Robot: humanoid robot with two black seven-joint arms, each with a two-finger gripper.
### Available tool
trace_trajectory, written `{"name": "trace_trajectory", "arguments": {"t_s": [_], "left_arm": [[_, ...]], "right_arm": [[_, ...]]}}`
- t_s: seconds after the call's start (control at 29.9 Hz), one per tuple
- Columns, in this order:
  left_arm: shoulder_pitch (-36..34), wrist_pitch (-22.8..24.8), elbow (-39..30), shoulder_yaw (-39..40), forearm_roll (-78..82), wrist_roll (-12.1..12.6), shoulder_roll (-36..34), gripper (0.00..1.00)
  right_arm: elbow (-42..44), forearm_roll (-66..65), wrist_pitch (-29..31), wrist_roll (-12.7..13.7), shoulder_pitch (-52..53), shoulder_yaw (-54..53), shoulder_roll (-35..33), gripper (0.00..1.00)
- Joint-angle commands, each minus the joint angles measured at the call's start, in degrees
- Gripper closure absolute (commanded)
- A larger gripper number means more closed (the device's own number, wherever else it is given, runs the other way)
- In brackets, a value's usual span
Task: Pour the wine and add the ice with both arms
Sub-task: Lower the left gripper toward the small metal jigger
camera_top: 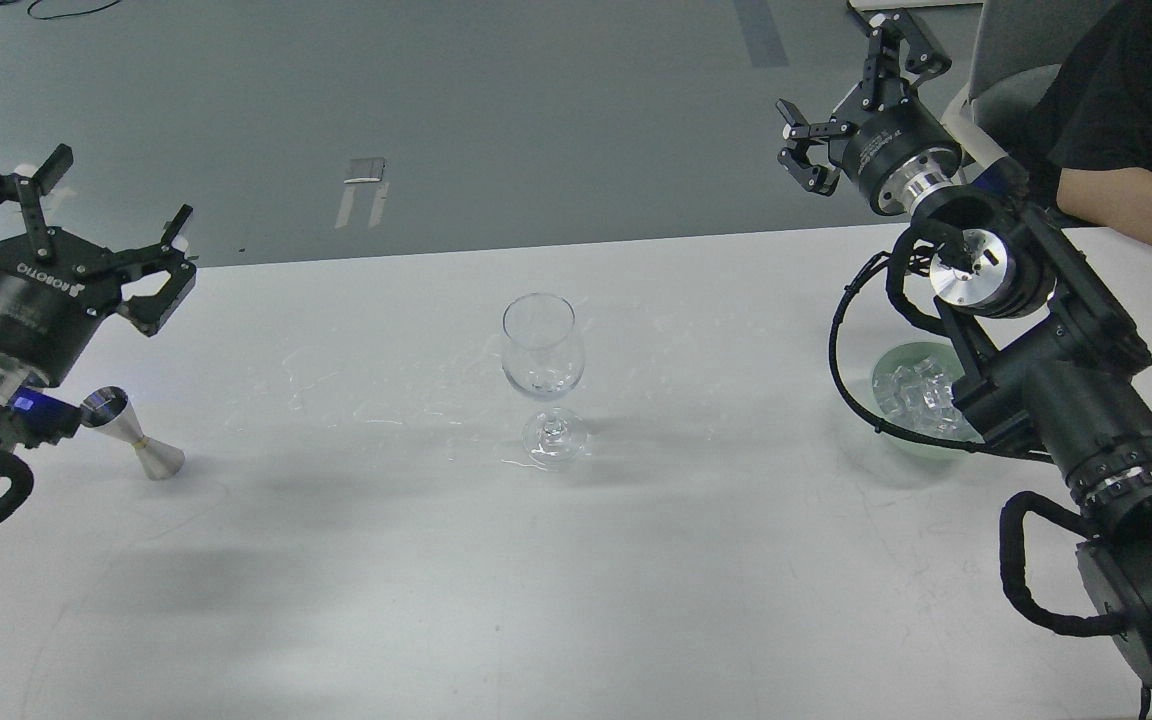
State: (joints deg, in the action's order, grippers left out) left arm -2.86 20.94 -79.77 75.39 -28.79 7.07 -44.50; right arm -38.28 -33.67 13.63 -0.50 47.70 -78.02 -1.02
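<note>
A clear stemmed wine glass stands upright in the middle of the white table; a little clear liquid and some small glints show at the bottom of its bowl. A pale green bowl of clear ice cubes sits at the right, partly hidden by my right arm. My left gripper is open and empty at the far left edge, above a silver jigger standing on the table. My right gripper is open and empty, raised beyond the table's far right edge.
A person's bare forearm rests at the table's far right corner, beside a grey chair. Wet streaks mark the table left of the glass. Grey floor lies beyond the far edge.
</note>
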Motion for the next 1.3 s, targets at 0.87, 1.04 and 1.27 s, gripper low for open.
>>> {"name": "trace_trajectory", "arguments": {"t_s": [0.87, 1.04, 1.27], "left_arm": [[19.74, -7.14, 1.29, 13.38, 11.38, 5.32, 14.35, 0.02], [16.67, -7.58, 4.53, 13.47, 11.47, 5.5, 17.95, 0.02], [15.17, -7.32, 8.05, 14.08, 11.47, 8.04, 19.01, 0.02]], "right_arm": [[0.05, 0.0, 0.0, 1.65, -0.51, 0.06, 0.06, 0.0], [0.05, 0.0, -0.53, 1.65, -0.51, 0.06, 0.06, 0.0], [0.05, 0.0, -0.8, 2.17, -0.59, 0.06, -0.03, 0.0]]}}
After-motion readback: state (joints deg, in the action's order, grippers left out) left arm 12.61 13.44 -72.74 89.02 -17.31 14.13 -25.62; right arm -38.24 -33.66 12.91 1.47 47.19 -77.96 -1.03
